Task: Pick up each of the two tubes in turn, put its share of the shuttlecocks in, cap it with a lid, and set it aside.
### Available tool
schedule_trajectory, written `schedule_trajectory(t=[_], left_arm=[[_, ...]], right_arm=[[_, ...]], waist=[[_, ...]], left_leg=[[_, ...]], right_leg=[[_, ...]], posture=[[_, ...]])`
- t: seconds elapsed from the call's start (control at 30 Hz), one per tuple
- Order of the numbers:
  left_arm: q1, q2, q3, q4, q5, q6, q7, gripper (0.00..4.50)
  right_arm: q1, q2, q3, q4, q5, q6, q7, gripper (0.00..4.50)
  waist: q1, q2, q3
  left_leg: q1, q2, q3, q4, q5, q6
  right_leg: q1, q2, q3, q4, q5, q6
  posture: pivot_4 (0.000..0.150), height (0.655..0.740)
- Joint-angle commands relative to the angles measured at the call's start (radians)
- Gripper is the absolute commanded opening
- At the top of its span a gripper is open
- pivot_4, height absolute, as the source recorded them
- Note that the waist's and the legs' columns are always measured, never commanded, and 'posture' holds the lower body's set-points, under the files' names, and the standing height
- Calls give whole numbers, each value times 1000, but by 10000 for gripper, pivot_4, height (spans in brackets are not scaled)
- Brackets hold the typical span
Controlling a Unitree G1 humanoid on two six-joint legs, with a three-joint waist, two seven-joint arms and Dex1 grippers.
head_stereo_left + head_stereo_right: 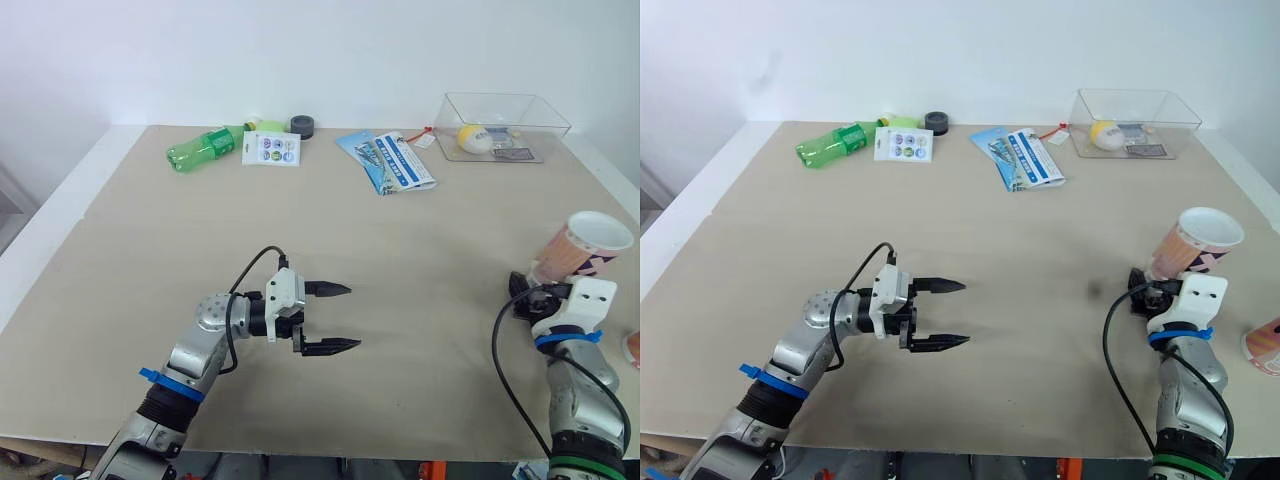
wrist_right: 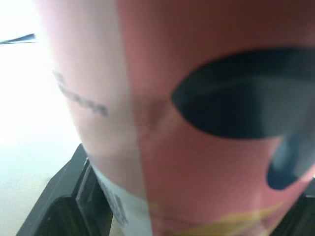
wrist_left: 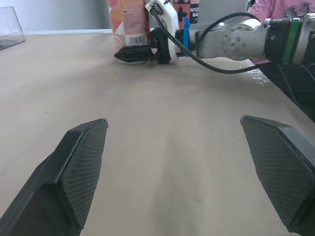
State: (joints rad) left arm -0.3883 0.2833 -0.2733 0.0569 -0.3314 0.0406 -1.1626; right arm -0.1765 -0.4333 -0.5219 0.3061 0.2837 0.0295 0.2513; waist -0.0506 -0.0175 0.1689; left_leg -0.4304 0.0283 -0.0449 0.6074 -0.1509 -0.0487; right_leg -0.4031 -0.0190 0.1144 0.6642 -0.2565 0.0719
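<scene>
At right edge of beige worktop [image 1: 420, 260]: pink-and-white cardboard tube [image 1: 580, 245], upright, mouth open, pinched near base by right tool [image 1: 524, 288]. Left tool [image 1: 352, 317] spread, empty. Step judged: tube pickup; next, loading shuttlecocks.

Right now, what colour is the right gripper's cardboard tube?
Pink tube, white panel, black shapes; best in right wrist view.

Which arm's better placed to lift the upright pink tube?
Right: the right gripper clasps the upright pink tube at its base; the left gripper hangs open over the table, apart from it.
</scene>
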Motion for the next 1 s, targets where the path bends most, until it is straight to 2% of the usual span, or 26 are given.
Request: schedule_trajectory(t=[0.03,0.1,0.13,0.3,0.5,0.87,1.0], left_arm=[[-14,-2,2,-16,5,-19,5,45000],[-9,-2,1,-18,9,-17,13,45000],[-6,-2,1,-21,10,-15,17,45000],[7,-6,-3,-22,18,-19,33,45000],[7,-7,-3,-11,22,-24,36,45000],[-23,-17,-11,35,27,-44,22,45000],[-33,-24,-10,59,32,-55,10,45000]], right_arm=[[-19,-11,-16,49,14,-38,-4,37929],[-20,-11,-12,63,21,-35,5,43672],[-21,-15,-9,74,20,-36,10,44338],[-3,-37,11,79,9,-30,40,44338],[61,-53,12,-17,24,19,70,44338],[243,-78,-21,-348,110,238,84,44338],[340,-124,-32,-465,128,304,135,44338]], waist=[[0,0,0],[0,0,0],[0,0,0],[0,0,0],[2,0,0],[3,0,0],[3,0,0]], left_leg=[[0,0,0,0,0,0],[0,0,0,0,0,0],[0,0,0,0,0,0],[3,0,0,1,0,0],[2,0,-1,1,0,0],[2,0,-1,0,0,0],[2,0,0,0,0,0]], right_leg=[[0,0,0,0,0,0],[0,0,0,0,0,0],[1,0,0,0,0,0],[4,0,0,0,0,0],[4,0,0,0,-1,0],[3,0,0,0,-1,0],[2,0,0,0,-1,0]], posture=[[1500,7400],[1500,7400],[1500,7400],[1500,7400],[1500,7400],[1500,7400],[1500,7400]])
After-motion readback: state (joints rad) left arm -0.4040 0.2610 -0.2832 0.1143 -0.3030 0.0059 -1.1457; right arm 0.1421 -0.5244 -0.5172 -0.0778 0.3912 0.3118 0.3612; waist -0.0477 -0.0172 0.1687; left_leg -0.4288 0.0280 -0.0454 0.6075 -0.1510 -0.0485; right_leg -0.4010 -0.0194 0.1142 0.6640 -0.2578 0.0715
